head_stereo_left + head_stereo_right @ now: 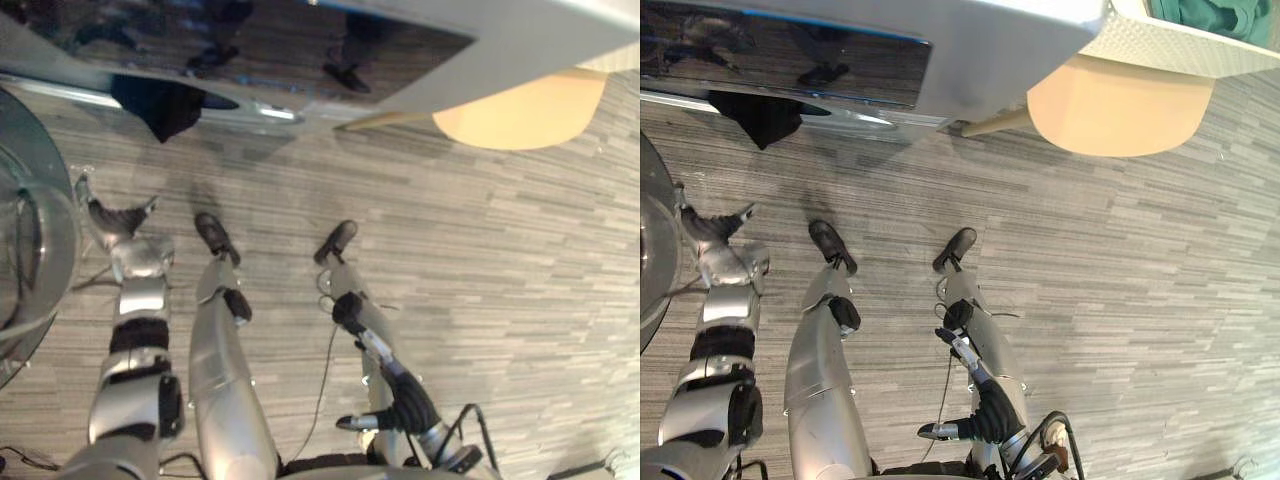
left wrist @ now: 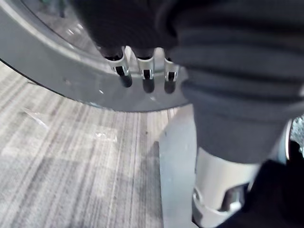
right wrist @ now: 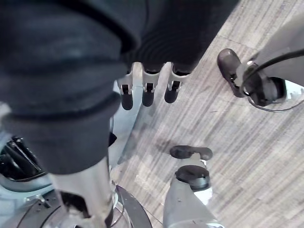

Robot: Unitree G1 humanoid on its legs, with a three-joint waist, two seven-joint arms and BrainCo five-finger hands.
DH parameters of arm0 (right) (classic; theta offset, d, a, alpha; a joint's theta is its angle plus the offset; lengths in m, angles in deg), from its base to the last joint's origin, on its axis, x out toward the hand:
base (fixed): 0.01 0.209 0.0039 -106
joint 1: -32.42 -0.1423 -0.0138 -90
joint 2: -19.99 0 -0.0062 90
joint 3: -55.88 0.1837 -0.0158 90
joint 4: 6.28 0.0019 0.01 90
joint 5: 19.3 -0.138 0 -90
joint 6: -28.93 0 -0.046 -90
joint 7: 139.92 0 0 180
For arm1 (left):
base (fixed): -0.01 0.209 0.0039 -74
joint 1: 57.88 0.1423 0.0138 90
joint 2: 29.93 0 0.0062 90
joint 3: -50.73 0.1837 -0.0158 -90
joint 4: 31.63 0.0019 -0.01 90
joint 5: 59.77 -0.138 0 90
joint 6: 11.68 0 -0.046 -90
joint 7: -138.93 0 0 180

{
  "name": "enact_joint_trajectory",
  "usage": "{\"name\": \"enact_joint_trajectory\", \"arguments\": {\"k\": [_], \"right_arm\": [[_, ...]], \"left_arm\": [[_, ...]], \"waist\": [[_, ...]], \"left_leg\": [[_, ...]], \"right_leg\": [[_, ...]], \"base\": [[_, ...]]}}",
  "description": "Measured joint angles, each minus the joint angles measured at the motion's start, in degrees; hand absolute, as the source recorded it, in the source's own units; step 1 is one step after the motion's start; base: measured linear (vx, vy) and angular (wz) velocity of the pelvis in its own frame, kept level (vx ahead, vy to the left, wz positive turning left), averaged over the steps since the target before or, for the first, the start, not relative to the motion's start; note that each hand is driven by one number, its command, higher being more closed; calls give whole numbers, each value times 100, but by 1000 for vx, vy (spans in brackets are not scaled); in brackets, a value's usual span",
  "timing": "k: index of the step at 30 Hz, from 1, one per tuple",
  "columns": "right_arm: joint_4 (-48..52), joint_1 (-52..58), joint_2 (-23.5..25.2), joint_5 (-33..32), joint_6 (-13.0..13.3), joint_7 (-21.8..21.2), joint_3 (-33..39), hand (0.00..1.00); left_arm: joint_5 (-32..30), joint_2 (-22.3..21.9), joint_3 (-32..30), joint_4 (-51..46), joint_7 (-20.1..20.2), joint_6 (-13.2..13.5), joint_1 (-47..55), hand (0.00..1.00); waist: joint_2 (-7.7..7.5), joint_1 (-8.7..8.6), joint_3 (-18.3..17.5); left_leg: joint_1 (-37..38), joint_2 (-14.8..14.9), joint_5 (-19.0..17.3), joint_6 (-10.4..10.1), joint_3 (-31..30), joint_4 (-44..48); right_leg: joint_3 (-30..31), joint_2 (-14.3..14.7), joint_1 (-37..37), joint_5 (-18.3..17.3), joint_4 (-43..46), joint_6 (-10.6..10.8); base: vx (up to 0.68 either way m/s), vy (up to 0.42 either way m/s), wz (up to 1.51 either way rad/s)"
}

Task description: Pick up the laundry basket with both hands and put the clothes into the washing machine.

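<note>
Grey wood-grain plank floor [image 1: 480, 260] spreads across the scene. Along the far edge stands a white washing machine with a dark glossy front [image 1: 980, 50]. A dark, limp piece of cloth [image 1: 160, 108] hangs out of its lower edge toward the floor, at the far left. At the near left is a large round grey door with a clear glass centre [image 1: 30, 250], swung out over the floor.

At the far right, a round tan wooden top [image 1: 1120, 110] sits just beside the machine. Over its far edge shows a corner of a white plastic laundry basket with a finely dotted rim [image 1: 1150, 42]. It is well apart from both hands. Inside it lies bunched green cloth [image 1: 1215, 15]. Whether the basket rests on the tan top cannot be told.

The left hand [image 1: 118, 222] hangs beside the round door, close to its rim, with its fingers [image 2: 147, 78] straight, side by side and holding nothing. The right hand [image 1: 990, 415] hangs low at the near right above the floor, its fingers [image 3: 148, 92] likewise straight, together and empty.
</note>
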Motion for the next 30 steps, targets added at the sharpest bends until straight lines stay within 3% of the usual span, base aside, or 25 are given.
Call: {"name": "enact_joint_trajectory", "arguments": {"k": [7,12,18,24,30], "right_arm": [[404,8,-158,-201,125,147,13,0],[406,14,-189,-348,125,131,15,0],[447,7,-176,-606,124,114,32,0],[496,-12,-171,-641,112,-28,31,0],[537,49,-176,-835,115,-218,85,0]], "left_arm": [[49,206,779,264,126,51,-1233,0],[176,462,1151,314,156,172,-1307,0],[-101,779,1364,382,215,219,-1332,0],[-268,1072,764,490,563,208,-1300,0],[-347,1159,244,423,592,225,-1176,0]], "waist": [[-3,-250,-1],[-3,-239,-1],[-3,-246,-2],[-10,-358,-6],[-8,-536,-5]], "left_leg": [[-450,220,-44,-5,12,223],[-567,343,-91,-58,66,325],[-782,334,-137,-39,108,399],[-948,338,-145,-42,240,449],[-1010,334,-144,-40,374,406]], "right_leg": [[28,144,-390,88,29,-78],[167,209,-614,-1,135,-1],[221,140,-876,-14,220,11],[268,86,-1112,-48,228,-7],[264,94,-1208,-70,38,200]], "base": [[64,-35,-16],[83,-48,-16],[57,-37,-4],[28,-48,-8],[7,-60,-17]]}}
